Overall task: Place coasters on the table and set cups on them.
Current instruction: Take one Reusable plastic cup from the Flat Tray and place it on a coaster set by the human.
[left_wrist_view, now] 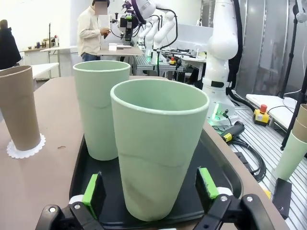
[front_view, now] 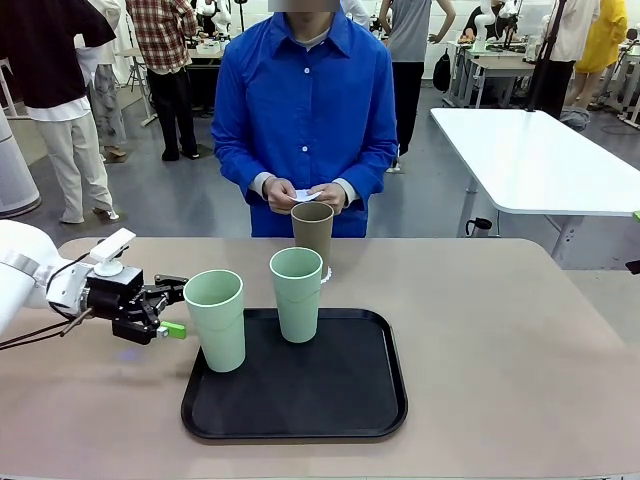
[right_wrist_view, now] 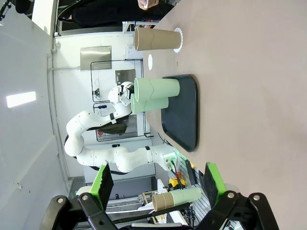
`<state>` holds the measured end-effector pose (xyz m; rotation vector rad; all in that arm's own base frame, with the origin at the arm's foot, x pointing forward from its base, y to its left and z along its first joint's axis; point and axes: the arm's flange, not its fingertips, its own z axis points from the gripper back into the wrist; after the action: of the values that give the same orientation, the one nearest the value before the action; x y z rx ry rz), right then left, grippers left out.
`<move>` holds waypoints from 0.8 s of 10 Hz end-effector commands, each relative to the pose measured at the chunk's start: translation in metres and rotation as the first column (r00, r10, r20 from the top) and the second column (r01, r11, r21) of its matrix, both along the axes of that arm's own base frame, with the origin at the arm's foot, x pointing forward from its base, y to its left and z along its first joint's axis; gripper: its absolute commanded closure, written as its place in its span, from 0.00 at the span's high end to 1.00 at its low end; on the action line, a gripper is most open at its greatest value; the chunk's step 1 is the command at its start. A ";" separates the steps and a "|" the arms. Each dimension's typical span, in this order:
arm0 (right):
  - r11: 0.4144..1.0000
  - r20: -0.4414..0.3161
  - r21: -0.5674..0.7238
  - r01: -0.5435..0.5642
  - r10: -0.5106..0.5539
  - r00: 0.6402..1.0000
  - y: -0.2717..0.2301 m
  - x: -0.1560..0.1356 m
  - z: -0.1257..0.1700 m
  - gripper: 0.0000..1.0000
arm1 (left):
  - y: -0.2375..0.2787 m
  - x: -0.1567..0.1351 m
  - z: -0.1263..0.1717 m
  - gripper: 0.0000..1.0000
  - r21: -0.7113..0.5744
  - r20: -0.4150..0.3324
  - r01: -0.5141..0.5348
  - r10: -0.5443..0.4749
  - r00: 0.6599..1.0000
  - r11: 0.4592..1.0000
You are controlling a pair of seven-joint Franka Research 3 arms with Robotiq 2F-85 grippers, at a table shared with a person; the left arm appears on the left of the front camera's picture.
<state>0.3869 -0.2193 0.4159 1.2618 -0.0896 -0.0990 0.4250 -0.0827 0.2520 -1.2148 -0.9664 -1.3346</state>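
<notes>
Two pale mint cups stand on the black tray [front_view: 300,420]: the near one [front_view: 215,320] [left_wrist_view: 160,148] at its left edge, the other [front_view: 297,293] [left_wrist_view: 100,110] behind it. My left gripper [front_view: 180,307] [left_wrist_view: 149,187] is open at the near cup's left side, with a green pad either side of its base and a gap to each. The brown cup [front_view: 312,235] [left_wrist_view: 19,108] [right_wrist_view: 156,39] stands on a lacy white coaster [left_wrist_view: 26,146] [right_wrist_view: 178,39] on the table [front_view: 500,340] beyond the tray. The person's hands hold more white coasters [front_view: 306,196]. My right gripper [right_wrist_view: 158,179] is open and holds nothing.
A wide stretch of tan tabletop lies right of the tray. A white table [front_view: 540,160] stands beyond the far right corner. The person in blue stands at the far edge, just behind the brown cup.
</notes>
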 end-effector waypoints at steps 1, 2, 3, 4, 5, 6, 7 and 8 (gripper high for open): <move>1.000 0.003 0.007 0.001 -0.001 1.000 0.002 -0.004 0.001 1.00 | -0.014 0.006 0.001 1.00 0.004 0.000 -0.013 0.013 1.000 1.000; 1.000 0.003 0.007 0.001 -0.001 1.000 0.002 -0.004 0.001 1.00 | -0.018 0.006 0.001 1.00 -0.003 -0.002 -0.006 0.006 1.000 1.000; 1.000 0.003 0.007 0.001 -0.001 1.000 0.002 -0.004 0.001 1.00 | -0.021 0.007 -0.001 1.00 -0.004 -0.007 0.008 -0.008 1.000 1.000; 1.000 0.003 0.007 0.001 -0.001 1.000 0.002 -0.004 0.001 1.00 | -0.025 0.007 -0.001 1.00 -0.003 -0.008 0.014 -0.014 1.000 1.000; 1.000 0.003 0.007 0.001 -0.001 1.000 0.002 -0.004 0.001 1.00 | -0.028 0.006 -0.001 1.00 -0.003 -0.009 0.020 -0.020 1.000 1.000; 1.000 0.003 0.007 0.001 -0.001 1.000 0.002 -0.004 0.001 1.00 | -0.032 0.007 -0.003 1.00 -0.003 -0.013 0.030 -0.030 0.999 1.000; 1.000 0.003 0.007 0.001 -0.001 1.000 0.002 -0.004 0.001 1.00 | -0.035 0.007 -0.006 1.00 -0.002 -0.015 0.034 -0.034 0.999 0.999; 1.000 0.003 0.007 0.001 -0.001 1.000 0.002 -0.004 0.001 1.00 | -0.038 0.007 -0.008 1.00 -0.001 -0.014 0.042 -0.042 0.999 0.999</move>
<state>0.3870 -0.2193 0.4159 1.2618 -0.0895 -0.0989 0.4260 -0.1129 0.2456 -1.2636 -0.9349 -1.3707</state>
